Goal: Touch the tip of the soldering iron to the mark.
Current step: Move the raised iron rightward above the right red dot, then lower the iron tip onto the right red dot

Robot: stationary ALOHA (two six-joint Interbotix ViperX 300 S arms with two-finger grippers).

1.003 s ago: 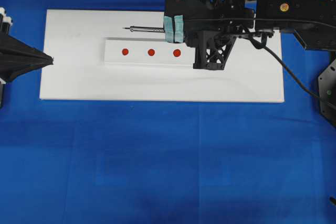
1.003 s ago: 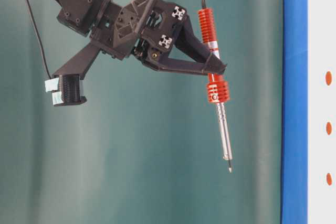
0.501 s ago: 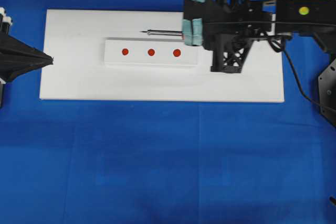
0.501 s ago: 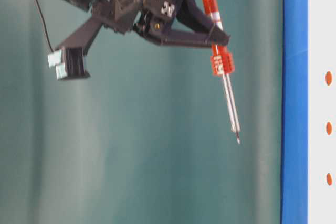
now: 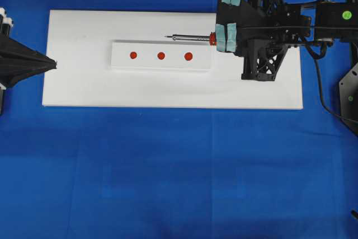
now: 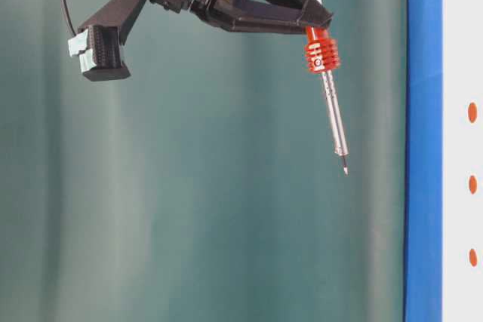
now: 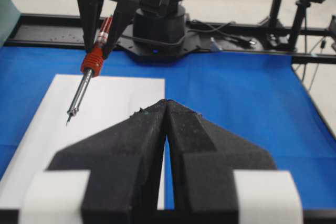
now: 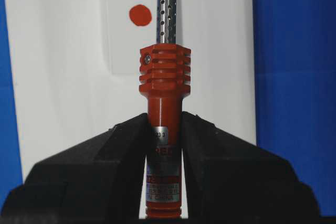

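The soldering iron point(image 5: 190, 38) has a red handle, a ribbed collar point(image 6: 321, 54) and a silver shaft. My right gripper point(image 5: 224, 38) is shut on its handle point(image 8: 164, 129) and holds it in the air, with the tip pointing left. Three red marks point(image 5: 161, 56) lie on a raised white strip point(image 5: 148, 63). The tip hangs beyond the strip's far edge, about level with the middle mark point(image 6: 472, 184) and well above the surface. One mark point(image 8: 140, 15) shows left of the shaft. My left gripper point(image 5: 55, 64) is shut and empty at the board's left edge, and it sees the iron point(image 7: 80, 94).
The strip sits on a white board point(image 5: 78, 82) on a blue table cover point(image 5: 168, 166). The iron's black cord point(image 5: 321, 90) trails off to the right. The right arm's base and dark stands point(image 7: 157, 19) line the table's far side in the left wrist view.
My right gripper has carried the iron to the right in the overhead view, so the tip has drawn back from near the left mark to near the middle mark. The left gripper is still.
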